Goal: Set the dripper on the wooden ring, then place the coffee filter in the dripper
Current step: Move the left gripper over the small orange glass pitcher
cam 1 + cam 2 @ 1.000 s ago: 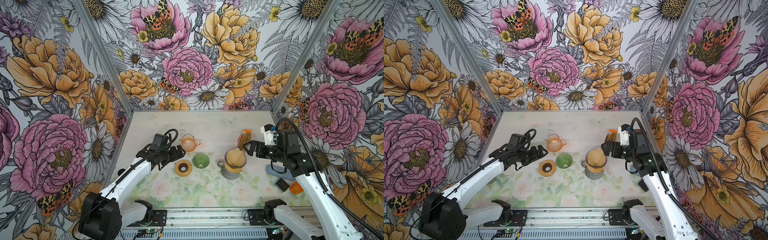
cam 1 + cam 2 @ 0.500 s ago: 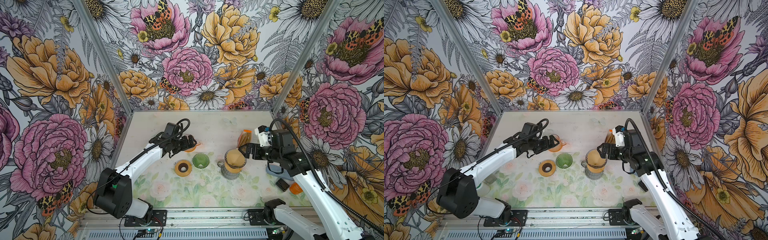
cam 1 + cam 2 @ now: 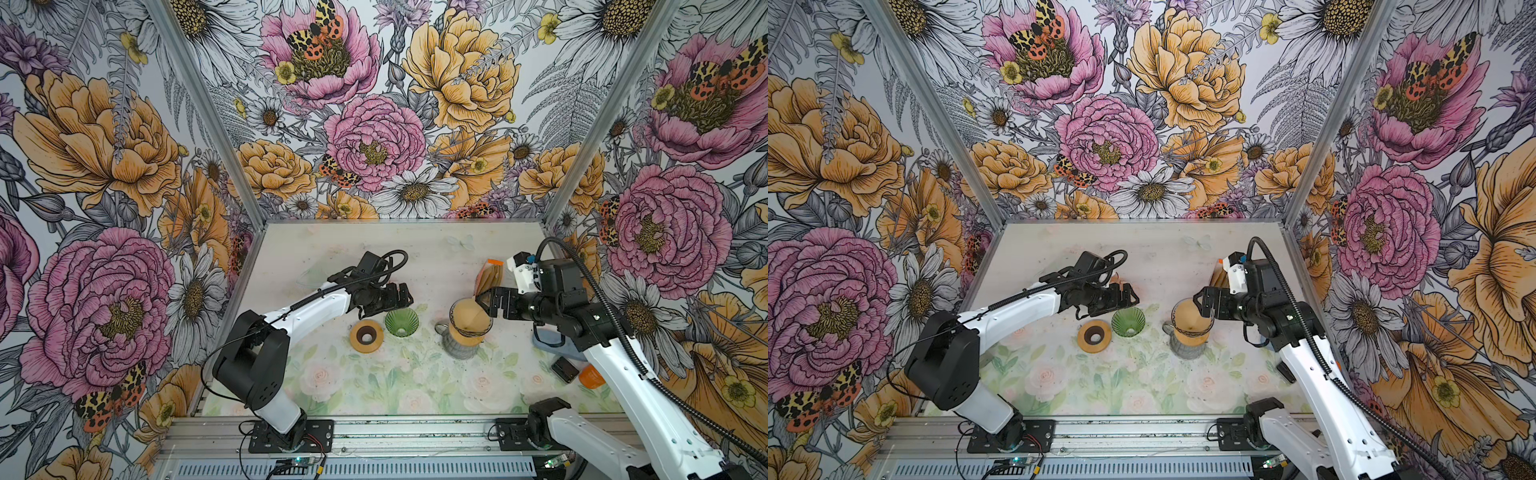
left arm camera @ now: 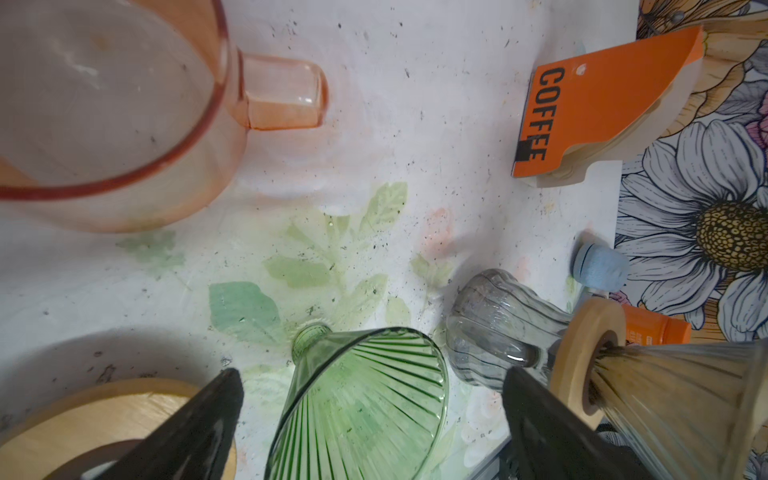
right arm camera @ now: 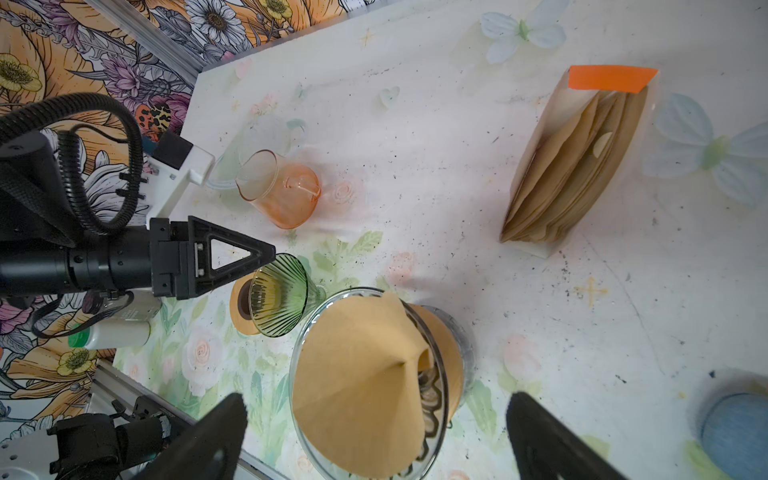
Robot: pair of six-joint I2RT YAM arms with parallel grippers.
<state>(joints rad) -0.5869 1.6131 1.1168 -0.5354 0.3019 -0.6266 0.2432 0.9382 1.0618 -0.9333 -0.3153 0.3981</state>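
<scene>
A brown paper coffee filter (image 5: 357, 382) sits opened inside the clear glass dripper (image 5: 441, 386), which stands on a grey ribbed carafe (image 3: 459, 351) with a wooden collar (image 4: 582, 357). In both top views the filter (image 3: 469, 319) (image 3: 1188, 318) fills the dripper's mouth. My right gripper (image 3: 484, 301) (image 5: 376, 399) hangs open just above it, with its fingers wide on either side and nothing held. My left gripper (image 3: 405, 296) (image 4: 372, 374) is open and empty over a green ribbed dripper (image 3: 401, 321) (image 4: 365, 399), which stands upright.
A wooden ring (image 3: 365, 336) lies left of the green dripper. A pink glass pitcher (image 5: 282, 195) stands behind the left gripper. The orange-topped filter pack (image 5: 577, 166) stands at the back right. A blue object (image 5: 735, 432), an orange-capped item (image 3: 592, 376) and a small black one (image 3: 564, 369) lie under the right arm.
My left arm has swung right from beside the wooden ring, past the pink pitcher, to over the green dripper. My right gripper has edged left towards the dripper that holds the filter.
</scene>
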